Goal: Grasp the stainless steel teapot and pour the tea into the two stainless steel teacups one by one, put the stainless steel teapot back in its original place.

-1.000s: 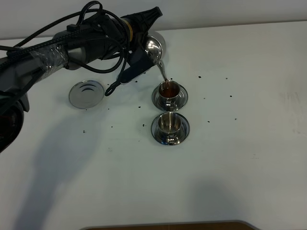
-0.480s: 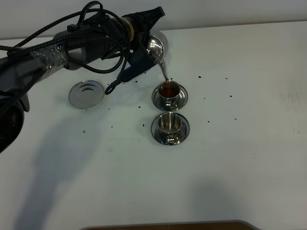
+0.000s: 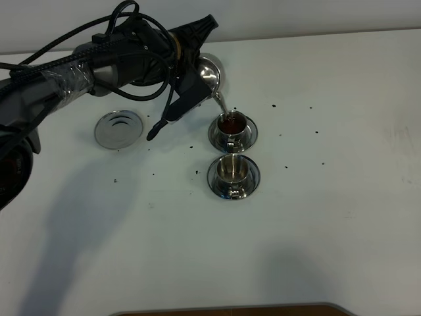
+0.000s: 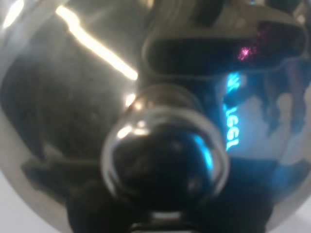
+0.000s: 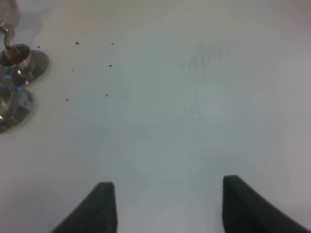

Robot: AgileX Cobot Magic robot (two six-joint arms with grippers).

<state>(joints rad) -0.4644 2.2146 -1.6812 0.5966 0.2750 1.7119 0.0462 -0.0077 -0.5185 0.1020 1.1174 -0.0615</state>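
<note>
My left gripper (image 3: pixel 199 54) is shut on the stainless steel teapot (image 3: pixel 212 71) and holds it tilted above the table. Its thin spout points down over the far teacup (image 3: pixel 232 123), which holds dark reddish-brown tea (image 3: pixel 231 121). The near teacup (image 3: pixel 232 169) stands on its saucer (image 3: pixel 250 179) just in front and shows no tea. The bare round steel disc (image 3: pixel 118 128) lies to the left. In the left wrist view the teapot's lid knob (image 4: pixel 165 162) is in the middle of the picture. My right gripper (image 5: pixel 170 208) is open and empty over bare table, with both cups (image 5: pixel 17 54) at the edge of its view.
The white table (image 3: pixel 329 217) carries small dark specks around the cups. A black strap (image 3: pixel 161 122) hangs from the left arm between the disc and the far cup. The table's back edge runs just behind the teapot.
The left wrist has turned a little, and the teapot and spout have shifted slightly left. The hanging strap has swung down. The tea in the far cup looks darker.
</note>
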